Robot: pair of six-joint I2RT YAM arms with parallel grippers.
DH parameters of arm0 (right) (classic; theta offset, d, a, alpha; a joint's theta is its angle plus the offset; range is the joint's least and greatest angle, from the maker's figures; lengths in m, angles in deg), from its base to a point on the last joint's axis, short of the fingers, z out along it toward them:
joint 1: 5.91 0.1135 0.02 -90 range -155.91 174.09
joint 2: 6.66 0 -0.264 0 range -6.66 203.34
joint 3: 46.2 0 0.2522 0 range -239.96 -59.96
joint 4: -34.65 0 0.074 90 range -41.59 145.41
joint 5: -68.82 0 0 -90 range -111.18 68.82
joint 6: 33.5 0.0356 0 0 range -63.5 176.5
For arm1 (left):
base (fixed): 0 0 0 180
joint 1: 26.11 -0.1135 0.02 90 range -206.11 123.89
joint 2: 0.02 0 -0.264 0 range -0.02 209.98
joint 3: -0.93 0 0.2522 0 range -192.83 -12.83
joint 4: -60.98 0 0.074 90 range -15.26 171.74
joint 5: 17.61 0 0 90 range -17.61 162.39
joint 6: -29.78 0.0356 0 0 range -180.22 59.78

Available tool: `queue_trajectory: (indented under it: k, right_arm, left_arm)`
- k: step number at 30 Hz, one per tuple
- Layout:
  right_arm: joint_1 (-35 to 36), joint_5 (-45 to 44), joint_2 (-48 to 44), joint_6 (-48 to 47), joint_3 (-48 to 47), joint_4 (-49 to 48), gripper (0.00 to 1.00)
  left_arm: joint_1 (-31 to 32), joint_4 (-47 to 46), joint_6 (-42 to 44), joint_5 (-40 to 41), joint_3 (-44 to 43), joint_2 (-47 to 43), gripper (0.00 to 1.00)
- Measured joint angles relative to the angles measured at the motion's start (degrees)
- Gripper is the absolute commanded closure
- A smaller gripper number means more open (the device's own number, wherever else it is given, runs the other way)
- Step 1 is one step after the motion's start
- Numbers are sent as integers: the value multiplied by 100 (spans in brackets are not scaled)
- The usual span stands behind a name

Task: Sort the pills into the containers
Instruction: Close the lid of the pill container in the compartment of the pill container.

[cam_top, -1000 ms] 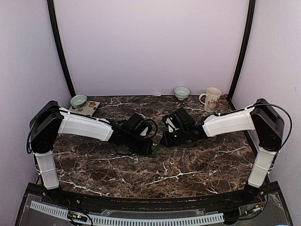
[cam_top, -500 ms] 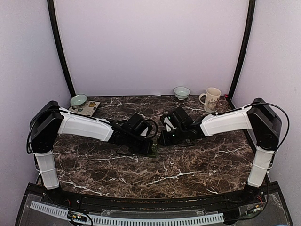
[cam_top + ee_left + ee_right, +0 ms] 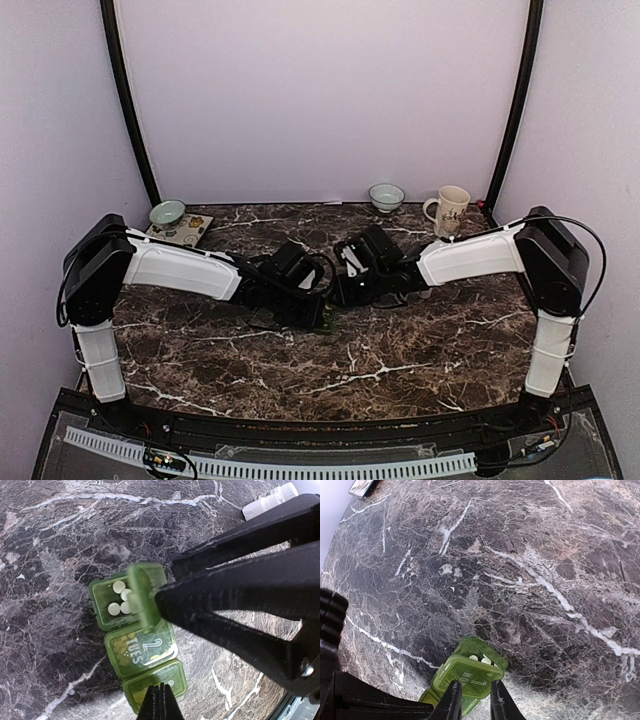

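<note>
Green pill box (image 3: 142, 652) sits at the table's (image 3: 400, 350) centre, mostly hidden from overhead; left gripper (image 3: 160, 700), tips together, is at its closed end, while right gripper's (image 3: 474, 697) narrow gap straddles the raised lid (image 3: 142, 592), grip unclear.

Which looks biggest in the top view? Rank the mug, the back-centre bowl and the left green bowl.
1. The mug, clearly largest.
2. The back-centre bowl and the left green bowl look alike in size, so they stay unranked.
</note>
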Motion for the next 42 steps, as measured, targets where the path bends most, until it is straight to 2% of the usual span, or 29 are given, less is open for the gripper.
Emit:
queue_trajectory:
  k: [14,30,42]
  right_arm:
    - [0,39,278,-79,-302,225,62]
    - [0,50,529,-111,-575,621,60]
    - [0,192,855,199,-1038,817,63]
  left_arm:
    - [0,2,4,0,-7,9,100]
    - [0,0,4,0,-9,11,100]
    - [2,-87,7,-4,-11,37,100]
